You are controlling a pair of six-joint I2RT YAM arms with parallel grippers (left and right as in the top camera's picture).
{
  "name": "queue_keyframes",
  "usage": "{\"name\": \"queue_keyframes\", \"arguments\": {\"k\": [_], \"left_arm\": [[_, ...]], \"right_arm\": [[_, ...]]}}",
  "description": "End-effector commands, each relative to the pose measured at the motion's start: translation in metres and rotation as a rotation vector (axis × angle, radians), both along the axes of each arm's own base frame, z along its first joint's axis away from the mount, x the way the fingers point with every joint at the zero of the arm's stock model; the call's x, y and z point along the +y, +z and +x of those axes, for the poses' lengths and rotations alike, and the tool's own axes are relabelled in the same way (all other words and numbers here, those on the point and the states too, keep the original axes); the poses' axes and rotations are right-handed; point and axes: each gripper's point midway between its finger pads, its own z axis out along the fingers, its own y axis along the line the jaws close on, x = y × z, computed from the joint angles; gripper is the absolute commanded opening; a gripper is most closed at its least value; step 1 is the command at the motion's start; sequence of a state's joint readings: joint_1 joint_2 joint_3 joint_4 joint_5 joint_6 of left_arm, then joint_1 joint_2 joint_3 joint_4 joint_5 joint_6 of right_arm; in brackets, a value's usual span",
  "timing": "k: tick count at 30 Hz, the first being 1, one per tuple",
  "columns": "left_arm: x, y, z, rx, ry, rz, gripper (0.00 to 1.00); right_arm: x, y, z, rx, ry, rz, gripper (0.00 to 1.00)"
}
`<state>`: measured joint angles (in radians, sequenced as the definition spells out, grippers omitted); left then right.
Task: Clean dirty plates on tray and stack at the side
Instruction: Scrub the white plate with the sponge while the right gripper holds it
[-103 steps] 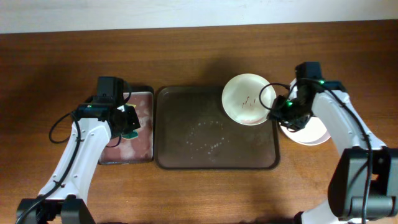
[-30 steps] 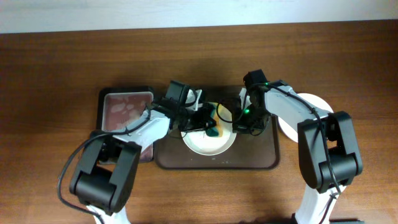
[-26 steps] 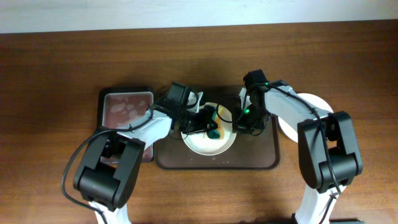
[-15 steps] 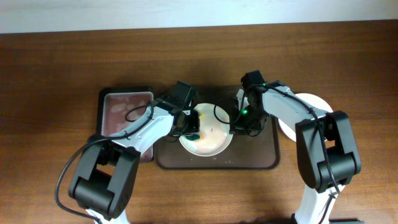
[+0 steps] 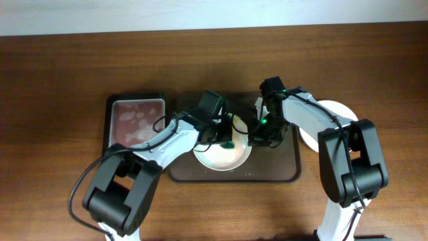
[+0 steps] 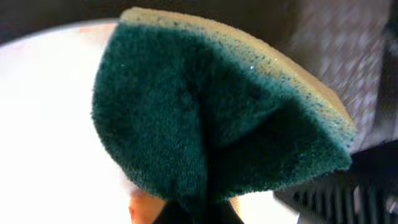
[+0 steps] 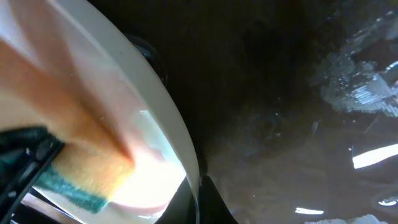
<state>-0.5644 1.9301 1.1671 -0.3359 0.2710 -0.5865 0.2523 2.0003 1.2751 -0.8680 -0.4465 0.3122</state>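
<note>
Sponge foam is pinched in a fold between the jaws of the left gripper, so those jaws are held narrow on it, green side up. The jaws of the right gripper are closed on the right rim of the plate, which is kept steady by them in the middle of the tray.

Half a second ago the sponge was seen on the left part of the plate. It is now pressed against the right part, close to the right gripper. A second ago it was also on the right, so a back-and-forth scrub is being made across the plate. A few seconds back the plate lay at the far right corner of the tray, and the left arm was over the small tray at the left.

An orange tinge is seen on the plate beside the sponge in the wrist views, so the wiping is judged unfinished. Beyond the tray's right edge a white pile of plates is seen on the table. This plate is judged to be the last one left to be added there.
</note>
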Motion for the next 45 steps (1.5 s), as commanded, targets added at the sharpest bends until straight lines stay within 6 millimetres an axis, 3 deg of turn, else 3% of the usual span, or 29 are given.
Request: {"name": "queue_keyframes", "arguments": {"k": [1, 3, 6, 10, 14, 17, 22, 25, 28, 30, 31, 34, 38, 40, 42, 45], "left_arm": [[-0.011, -0.016, 0.008, 0.014, 0.034, -0.052, 0.00], [-0.007, -0.017, 0.019, -0.033, 0.061, -0.023, 0.00], [0.025, -0.029, 0.024, -0.058, 0.141, 0.139, 0.00], [0.064, -0.043, 0.003, 0.046, 0.178, 0.287, 0.00], [0.084, -0.036, -0.025, 0.167, 0.174, 0.334, 0.00], [0.080, -0.015, -0.040, 0.196, 0.120, 0.299, 0.00], [0.042, 0.002, -0.055, 0.273, 0.027, 0.082, 0.00], [0.031, 0.002, -0.052, 0.272, 0.070, 0.049, 0.00], [0.024, -0.011, -0.041, 0.227, 0.093, 0.065, 0.00], [0.044, -0.022, -0.024, 0.152, 0.152, 0.174, 0.00], [0.066, -0.023, -0.008, 0.079, 0.212, 0.265, 0.00], [0.098, -0.021, 0.015, 0.020, 0.307, 0.327, 0.00], [0.115, -0.026, -0.008, 0.190, 0.284, 0.281, 0.00], [0.101, -0.010, -0.021, 0.218, 0.135, 0.181, 0.00], [0.084, 0.023, -0.022, 0.137, 0.004, 0.084, 0.00], [0.092, 0.075, -0.018, -0.008, -0.015, 0.071, 0.00]], "right_arm": [[-0.004, -0.003, -0.002, 0.012, -0.007, -0.016, 0.04], [-0.004, -0.003, -0.002, 0.011, -0.007, -0.016, 0.04], [-0.004, -0.003, -0.002, 0.014, -0.007, -0.017, 0.04], [-0.004, -0.003, -0.003, 0.015, -0.007, -0.017, 0.04], [-0.004, -0.003, -0.003, 0.016, -0.007, -0.018, 0.04], [-0.004, -0.003, -0.003, 0.016, -0.007, -0.018, 0.04], [-0.004, -0.003, -0.003, 0.015, -0.007, -0.017, 0.04], [-0.004, -0.003, -0.003, 0.016, -0.007, -0.017, 0.04], [-0.004, -0.003, -0.003, 0.016, -0.007, -0.017, 0.04], [-0.004, -0.003, -0.003, 0.016, -0.007, -0.017, 0.04], [-0.004, -0.003, -0.003, 0.018, -0.007, -0.018, 0.04], [-0.004, -0.003, -0.004, 0.022, -0.007, -0.019, 0.04], [-0.005, -0.003, -0.005, 0.024, -0.007, -0.020, 0.04], [-0.014, -0.007, -0.005, 0.032, -0.028, -0.078, 0.04], [-0.025, -0.011, -0.004, 0.023, -0.032, -0.147, 0.04], [-0.030, -0.013, 0.000, -0.001, -0.028, -0.177, 0.04]]}}
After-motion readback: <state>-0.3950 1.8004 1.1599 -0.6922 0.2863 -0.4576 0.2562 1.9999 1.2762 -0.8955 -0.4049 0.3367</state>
